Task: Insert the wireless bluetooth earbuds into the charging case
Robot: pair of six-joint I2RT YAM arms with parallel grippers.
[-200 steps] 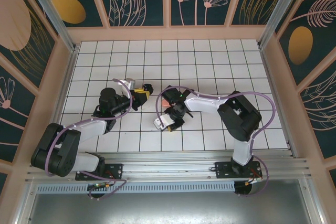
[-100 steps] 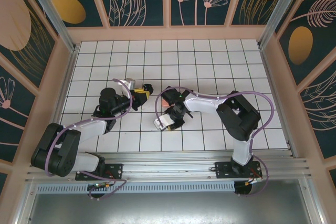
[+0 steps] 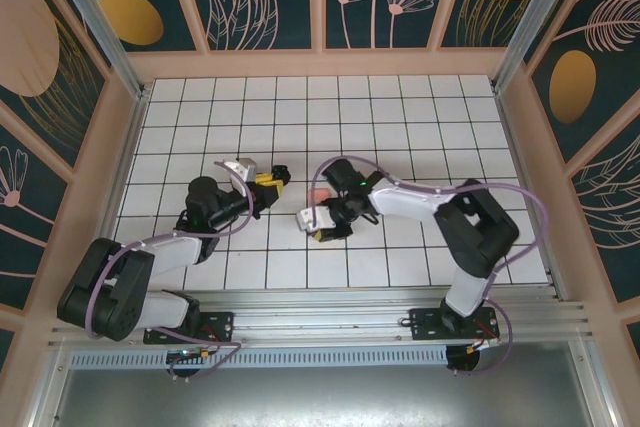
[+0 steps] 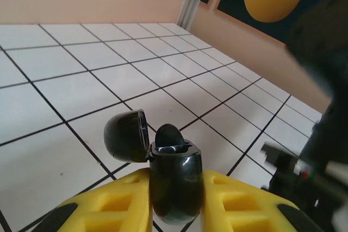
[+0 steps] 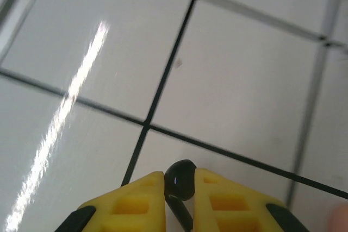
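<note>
Black earbud point(image 5: 181, 175): bottom centre of the R wrist view, pinched between the yellow fingers of the right gripper point(image 5: 179, 184). The gripper is clamped on it, and only the rounded head shows above the fingertips. It is held just above a white tile, near a crossing of dark grout lines.

Charging case point(image 4: 175, 180): black and glossy, upright, bottom centre of the L wrist view. The left gripper point(image 4: 175, 196) is clamped on its body, one yellow finger on each side. The lid point(image 4: 126, 134) is hinged open and leans to the left. A dark rounded piece point(image 4: 168, 134) stands up in the case mouth; I cannot tell whether it is an earbud.

Overhead view: both grippers sit around mid-frame over the tiled worktop point(image 3: 400, 127), L gripper w/ case to the left and slightly higher, R gripper to its right. They are near each other but apart.

A small salmon-pink item point(image 3: 318, 193) lies on the tiles just above the R gripper. It is too small to ID.

At the right edge of the L wrist view, the right arm point(image 4: 321, 134) appears as a dark blur.
</note>
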